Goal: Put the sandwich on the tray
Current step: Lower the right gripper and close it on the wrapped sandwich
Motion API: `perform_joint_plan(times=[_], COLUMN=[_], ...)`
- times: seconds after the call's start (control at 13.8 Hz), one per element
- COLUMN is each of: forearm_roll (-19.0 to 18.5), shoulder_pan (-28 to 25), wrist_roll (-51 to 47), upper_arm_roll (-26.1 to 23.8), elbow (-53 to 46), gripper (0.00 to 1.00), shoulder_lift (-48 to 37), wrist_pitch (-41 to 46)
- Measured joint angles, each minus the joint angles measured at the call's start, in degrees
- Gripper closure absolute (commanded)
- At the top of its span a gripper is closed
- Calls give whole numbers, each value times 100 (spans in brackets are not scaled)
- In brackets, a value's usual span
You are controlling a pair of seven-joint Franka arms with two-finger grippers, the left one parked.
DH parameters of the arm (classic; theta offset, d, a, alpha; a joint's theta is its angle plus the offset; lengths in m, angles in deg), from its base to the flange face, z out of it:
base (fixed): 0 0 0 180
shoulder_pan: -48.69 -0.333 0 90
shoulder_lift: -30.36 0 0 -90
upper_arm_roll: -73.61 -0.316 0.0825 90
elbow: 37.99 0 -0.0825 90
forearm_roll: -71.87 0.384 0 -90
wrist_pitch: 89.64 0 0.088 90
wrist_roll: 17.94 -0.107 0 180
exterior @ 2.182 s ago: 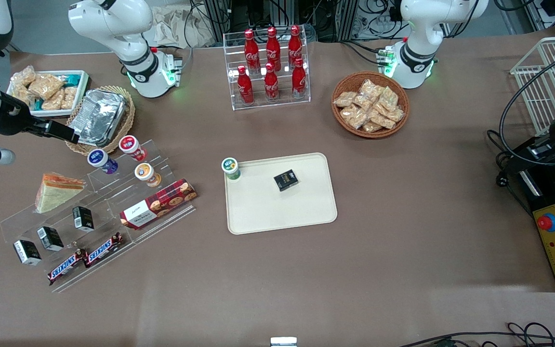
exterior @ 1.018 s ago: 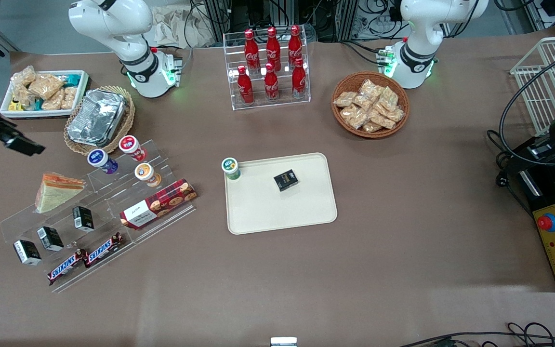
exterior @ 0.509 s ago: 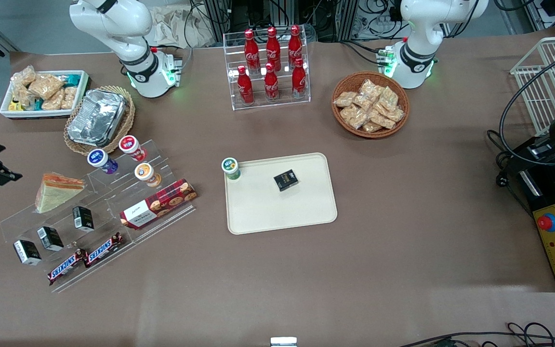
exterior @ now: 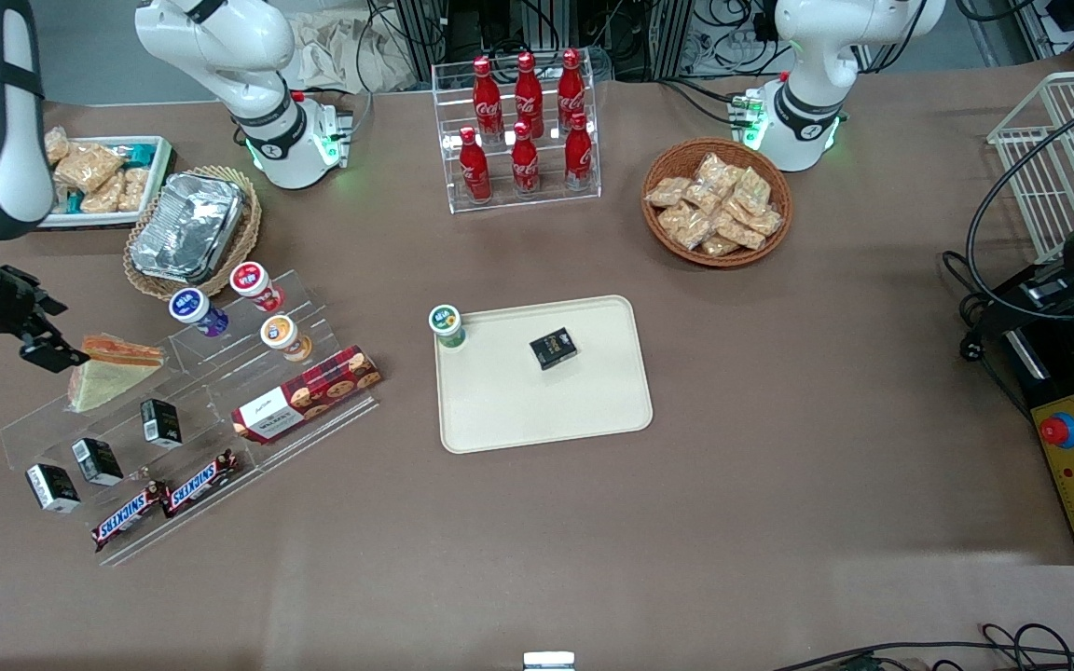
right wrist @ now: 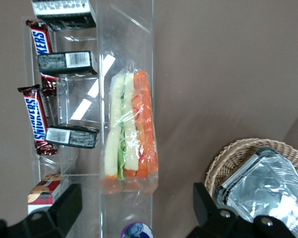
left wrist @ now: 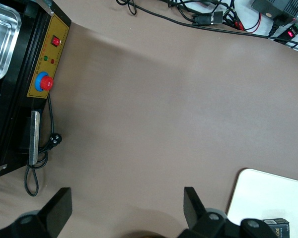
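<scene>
**Right arm now over the sandwich end of the display rack**

Since half a second ago my gripper (exterior: 52,354) has swung in from the table edge toward the rack, and it now hangs just beside the sandwich's (exterior: 108,370) orange edge in the front view. From the wrist camera I see its two fingers (right wrist: 72,201) spread wide, one on each side of the wrapped wedge, with nothing held between them and no contact that I can make out. The sandwich (right wrist: 129,131) lies on the top step of the clear acrylic rack (exterior: 220,410), its orange and green filling edge facing up at my wrist camera; it has not shifted across the earlier frames.

Working outward: on the lower steps I see small black boxes (right wrist: 67,63) and two Snickers bars (exterior: 164,499), and beside them a red plaid biscuit box (exterior: 306,393). Two small cups (exterior: 253,306) stand on the rack's upper step and a third one step lower, toward the middle of the table. Farther from the front camera sits the crinkled foil container (exterior: 187,228) in its wicker basket (right wrist: 228,161).

The tray (exterior: 537,415) is well apart from the sandwich, in the middle of the table, carrying a small black box (exterior: 553,349) and a green-lidded cup (exterior: 447,324) at its corner.
</scene>
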Motion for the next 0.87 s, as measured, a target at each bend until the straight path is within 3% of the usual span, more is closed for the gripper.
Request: perform_joint_plan(times=[0.36, 0.87], forearm_roll=[-319, -334], shoulder_pan=[-1, 9], wrist_roll=[-112, -208], upper_arm_roll=[-11, -14], elbow=[536, 1069], gripper=[1, 2], shoulder_lift=[-41, -23], wrist_pitch=[-633, -1541])
